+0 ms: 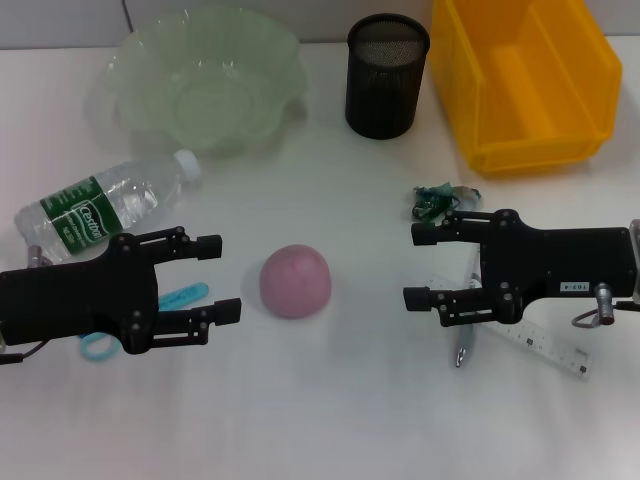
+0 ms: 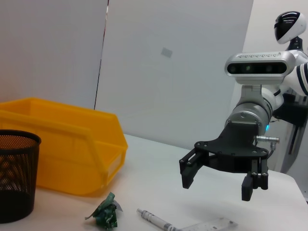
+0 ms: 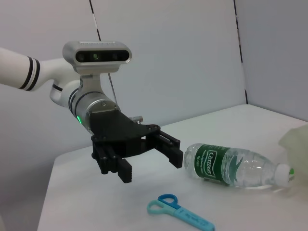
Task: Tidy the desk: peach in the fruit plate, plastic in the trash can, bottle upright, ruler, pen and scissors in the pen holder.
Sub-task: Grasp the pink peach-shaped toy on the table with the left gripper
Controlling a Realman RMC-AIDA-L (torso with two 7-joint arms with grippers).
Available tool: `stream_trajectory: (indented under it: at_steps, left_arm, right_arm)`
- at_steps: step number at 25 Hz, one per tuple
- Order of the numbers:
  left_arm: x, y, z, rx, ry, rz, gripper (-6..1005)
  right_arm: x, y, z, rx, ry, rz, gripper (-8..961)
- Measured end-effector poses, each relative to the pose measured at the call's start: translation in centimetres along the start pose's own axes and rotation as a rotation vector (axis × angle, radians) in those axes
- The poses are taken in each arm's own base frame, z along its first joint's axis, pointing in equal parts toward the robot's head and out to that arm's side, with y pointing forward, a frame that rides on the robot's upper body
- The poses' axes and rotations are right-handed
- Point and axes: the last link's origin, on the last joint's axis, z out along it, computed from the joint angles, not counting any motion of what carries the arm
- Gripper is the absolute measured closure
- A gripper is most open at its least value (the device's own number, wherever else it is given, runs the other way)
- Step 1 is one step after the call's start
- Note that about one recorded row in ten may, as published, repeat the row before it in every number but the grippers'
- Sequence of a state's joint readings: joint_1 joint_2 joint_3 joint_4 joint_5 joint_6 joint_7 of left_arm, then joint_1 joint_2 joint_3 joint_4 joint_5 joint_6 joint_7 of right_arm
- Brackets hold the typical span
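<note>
A white table (image 1: 350, 420) carries everything; behind it stand grey wall panels (image 2: 183, 72), with a white robot (image 2: 293, 53) arm at the side

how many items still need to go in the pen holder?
3. Scissors under the left gripper; pen and ruler under the right gripper. All lie on the table, partly hidden; pen holder looks empty.

Bare table (image 1: 340, 400) around peach (image 1: 295, 281); pen holder (image 1: 387, 75) unobstructed
</note>
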State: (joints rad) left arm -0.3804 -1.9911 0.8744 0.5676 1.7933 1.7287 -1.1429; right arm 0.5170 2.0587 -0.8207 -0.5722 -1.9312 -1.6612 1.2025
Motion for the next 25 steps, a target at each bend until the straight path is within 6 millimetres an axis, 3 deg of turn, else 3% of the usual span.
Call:
stream_trajectory:
  at_steps: [13, 25]
  left_arm:
    - [-0.1, -0.2, 0.3, 0.014, -0.004, 0.003, 214]
    - [-1.4, -2.1, 4.7, 0.088, -0.138, 0.01, 214]
  right_arm:
    - [0.0, -0.1, -0.1, 0.002, 0.002, -0.001, 140]
    - [0.3, 0.0, -0.4, 0.01, 0.001, 0.007, 140]
